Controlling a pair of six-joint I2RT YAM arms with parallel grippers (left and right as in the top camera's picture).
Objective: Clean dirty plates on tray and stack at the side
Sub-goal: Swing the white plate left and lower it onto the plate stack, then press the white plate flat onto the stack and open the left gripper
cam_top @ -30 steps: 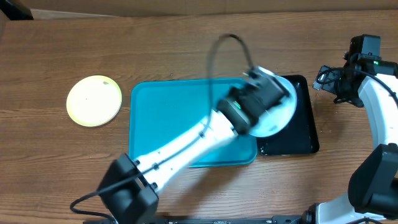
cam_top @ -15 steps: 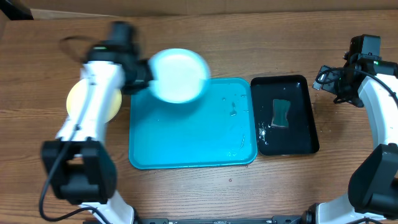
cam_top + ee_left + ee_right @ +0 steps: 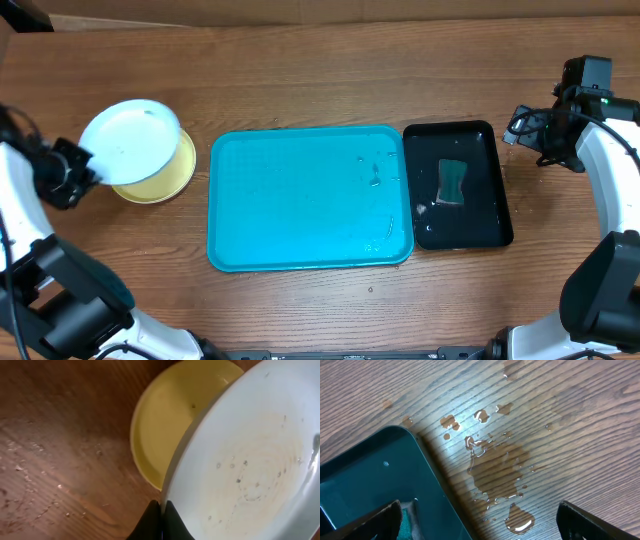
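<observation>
My left gripper (image 3: pixel 88 168) is shut on the rim of a light blue plate (image 3: pixel 130 138) with a pale centre. It holds the plate tilted just above the yellow plate (image 3: pixel 165 180), which lies on the table left of the tray. In the left wrist view the fingers (image 3: pixel 161 521) pinch the plate's edge (image 3: pixel 250 460), with the yellow plate (image 3: pixel 165 425) below. The turquoise tray (image 3: pixel 300 200) holds no plates, only water drops. My right gripper (image 3: pixel 528 128) is open and empty beside the black tray's far right corner.
A black glossy tray (image 3: pixel 485 215) with a green sponge (image 3: pixel 452 182) stands right of the turquoise tray. In the right wrist view water puddles (image 3: pixel 495 470) lie on the wood next to the black tray (image 3: pixel 370 475). Cardboard lies along the far table edge.
My left arm swung the light blue plate from over the black tray, across the turquoise tray, to above the yellow plate at the left. The right arm has not moved.
</observation>
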